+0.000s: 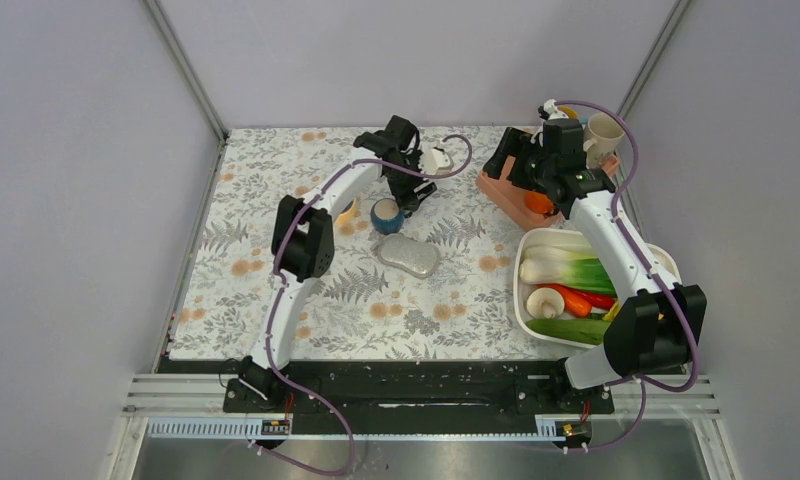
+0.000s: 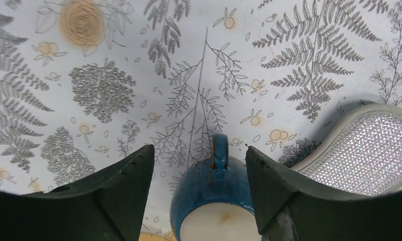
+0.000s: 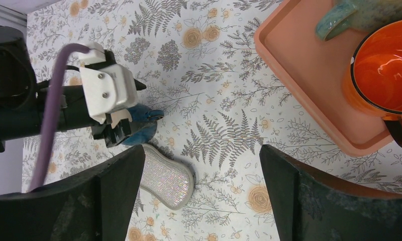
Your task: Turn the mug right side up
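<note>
The blue mug (image 1: 386, 215) stands on the floral tablecloth at the back centre, its cream-coloured end facing up. In the left wrist view the mug (image 2: 209, 191) sits low between the fingers, handle pointing away. My left gripper (image 2: 199, 150) straddles it with jaws open: the right finger is close against the mug's side, and the left finger stands apart with cloth showing between. From above, the left gripper (image 1: 408, 195) hangs just over the mug. My right gripper (image 3: 201, 150) is open and holds nothing, hovering by the pink tray (image 1: 496, 190).
A glittery sponge (image 1: 409, 256) lies just in front of the mug. The pink tray holds an orange mug (image 3: 385, 70) and a teal mug (image 3: 339, 20). A cream mug (image 1: 604, 135) stands at the back right. A white bowl (image 1: 666, 262) of vegetables sits at the right.
</note>
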You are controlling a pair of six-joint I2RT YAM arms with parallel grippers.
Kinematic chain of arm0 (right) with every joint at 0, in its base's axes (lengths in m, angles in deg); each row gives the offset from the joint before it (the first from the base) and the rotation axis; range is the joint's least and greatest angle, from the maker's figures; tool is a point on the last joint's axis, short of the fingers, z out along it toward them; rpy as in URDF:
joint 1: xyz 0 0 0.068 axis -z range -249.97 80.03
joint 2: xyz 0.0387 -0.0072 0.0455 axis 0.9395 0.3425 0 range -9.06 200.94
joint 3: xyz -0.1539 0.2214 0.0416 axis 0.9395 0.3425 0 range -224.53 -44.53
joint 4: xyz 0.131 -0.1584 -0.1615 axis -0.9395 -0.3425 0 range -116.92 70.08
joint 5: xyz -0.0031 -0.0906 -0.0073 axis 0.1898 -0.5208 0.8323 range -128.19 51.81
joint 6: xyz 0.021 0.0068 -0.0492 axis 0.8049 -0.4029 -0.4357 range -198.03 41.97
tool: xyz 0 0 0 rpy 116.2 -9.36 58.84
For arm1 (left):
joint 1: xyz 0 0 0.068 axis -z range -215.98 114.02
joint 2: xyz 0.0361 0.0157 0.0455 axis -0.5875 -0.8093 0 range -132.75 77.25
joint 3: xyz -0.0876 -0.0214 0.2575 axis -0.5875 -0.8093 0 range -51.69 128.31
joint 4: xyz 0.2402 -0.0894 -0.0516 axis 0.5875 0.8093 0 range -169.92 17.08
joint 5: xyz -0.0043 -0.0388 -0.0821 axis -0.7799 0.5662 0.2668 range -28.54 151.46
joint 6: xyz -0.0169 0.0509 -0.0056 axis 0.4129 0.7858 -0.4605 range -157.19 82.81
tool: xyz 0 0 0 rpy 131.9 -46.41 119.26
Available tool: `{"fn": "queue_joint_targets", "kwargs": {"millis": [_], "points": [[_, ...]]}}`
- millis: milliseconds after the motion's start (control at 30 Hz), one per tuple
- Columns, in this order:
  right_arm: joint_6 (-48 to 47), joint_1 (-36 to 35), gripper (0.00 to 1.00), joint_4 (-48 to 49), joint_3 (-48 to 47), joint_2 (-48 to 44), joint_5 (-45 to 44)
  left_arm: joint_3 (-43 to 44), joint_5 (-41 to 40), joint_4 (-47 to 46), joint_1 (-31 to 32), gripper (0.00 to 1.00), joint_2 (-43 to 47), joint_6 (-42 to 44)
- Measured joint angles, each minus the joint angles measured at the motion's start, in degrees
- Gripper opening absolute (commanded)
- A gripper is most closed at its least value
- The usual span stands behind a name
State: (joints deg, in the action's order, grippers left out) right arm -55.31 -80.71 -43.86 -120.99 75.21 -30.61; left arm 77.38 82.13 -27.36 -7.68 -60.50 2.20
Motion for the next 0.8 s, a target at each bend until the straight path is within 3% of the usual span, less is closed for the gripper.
{"fn": "queue_joint_targets", "kwargs": {"millis": [133, 467, 533, 700, 800], "points": [[0.02, 0.04, 0.94, 0.00, 0.00, 0.00, 0.00, -0.33, -1.01, 1.88, 0.74, 0.70, -0.55, 1.55], [0.00, 0.22, 0.94, 0.00, 0.44, -0.04, -0.02, -0.52, -5.88, 2.34, 1.51, 0.49, -2.78, 3.67], [0.00, 0.33, 0.94, 0.00, 0.44, -0.11, -0.02, -0.52, -7.13, 2.78, 1.70, 0.39, -3.67, 4.22], [-0.02, 0.42, 0.94, 0.00, 0.44, -0.28, -0.02, -0.59, -9.05, 4.02, 2.21, 0.04, -4.83, 6.08], [-0.22, 0.42, 0.95, 0.00, 0.44, -0.44, -0.11, -0.59, -9.55, 4.74, 2.45, 0.00, -4.83, 6.80]]}}
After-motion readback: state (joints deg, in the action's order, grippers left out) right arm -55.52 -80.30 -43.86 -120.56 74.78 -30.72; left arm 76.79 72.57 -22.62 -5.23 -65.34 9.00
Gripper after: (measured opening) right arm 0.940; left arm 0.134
